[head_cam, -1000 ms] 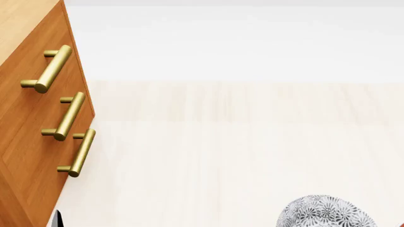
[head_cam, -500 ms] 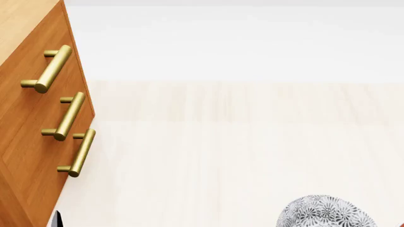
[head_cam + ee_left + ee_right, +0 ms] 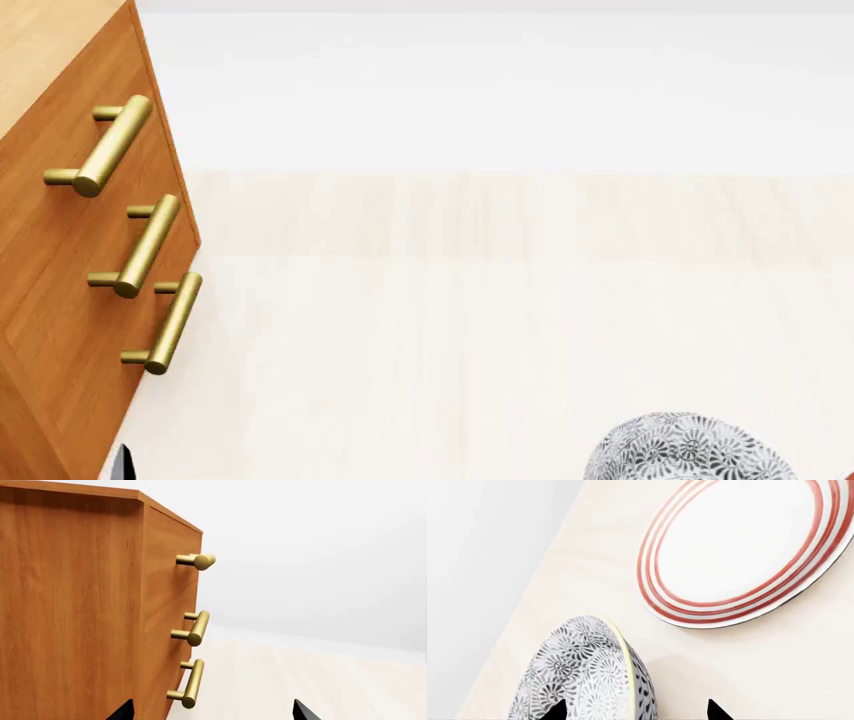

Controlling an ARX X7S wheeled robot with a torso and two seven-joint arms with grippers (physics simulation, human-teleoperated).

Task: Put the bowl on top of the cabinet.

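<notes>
The bowl [image 3: 687, 450], white with a dense grey-black floral pattern, rests on the pale surface at the head view's lower right edge. In the right wrist view the bowl [image 3: 587, 670] is close up. My right gripper [image 3: 635, 713] is open, and the bowl's thin pale rim runs between its two dark fingertips [image 3: 555, 712]. The orange-brown cabinet [image 3: 60, 300] with brass bar handles [image 3: 114, 145] fills the head view's left side. My left gripper [image 3: 213, 713] is open and holds nothing. It points past the cabinet's [image 3: 73, 610] front corner.
A flat white plate [image 3: 740, 550] with red concentric rings lies on the pale surface just beyond the bowl. The pale surface [image 3: 507, 300] stretches from the cabinet to the bowl. A white wall [image 3: 507, 90] rises behind it.
</notes>
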